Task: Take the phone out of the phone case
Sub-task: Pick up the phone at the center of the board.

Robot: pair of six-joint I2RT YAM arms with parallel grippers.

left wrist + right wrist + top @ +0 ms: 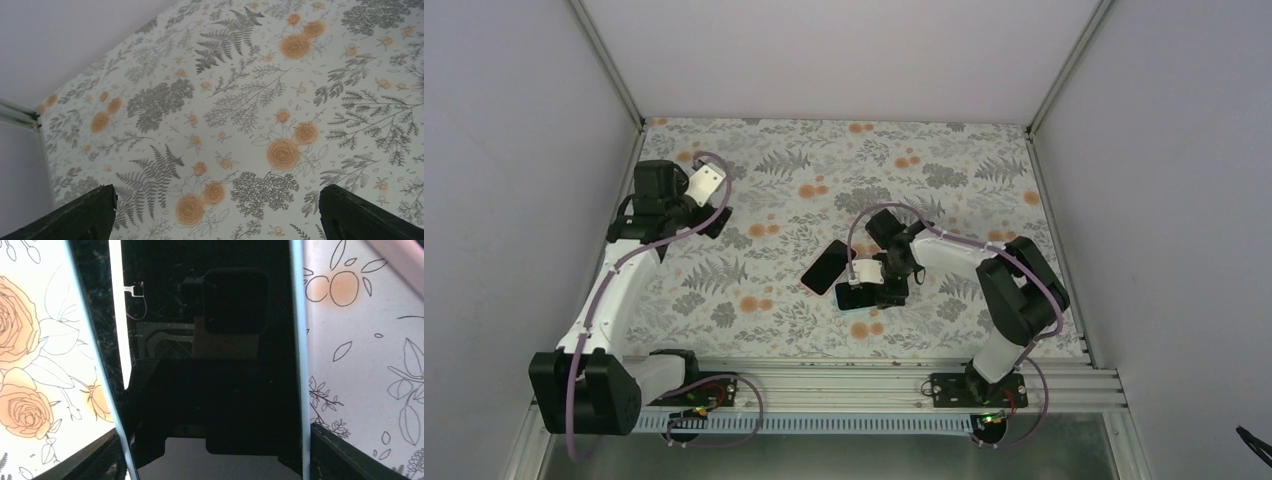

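While the right claw (215, 450) straddles the phone (210, 365), jaws wide and grip uncertain, its pale-rimmed case (296, 340) seems still on; the left claw (215, 200) hangs wide open, empty.

No readable text here, so you can log it as none. The phone (210, 365) screen, center of the right wrist frame, is dark with reflections only, and no logo or digits are legible. The floral cloth (240, 100) carries a pattern and no lettering. In the top view, anything printed is too small for you to read.
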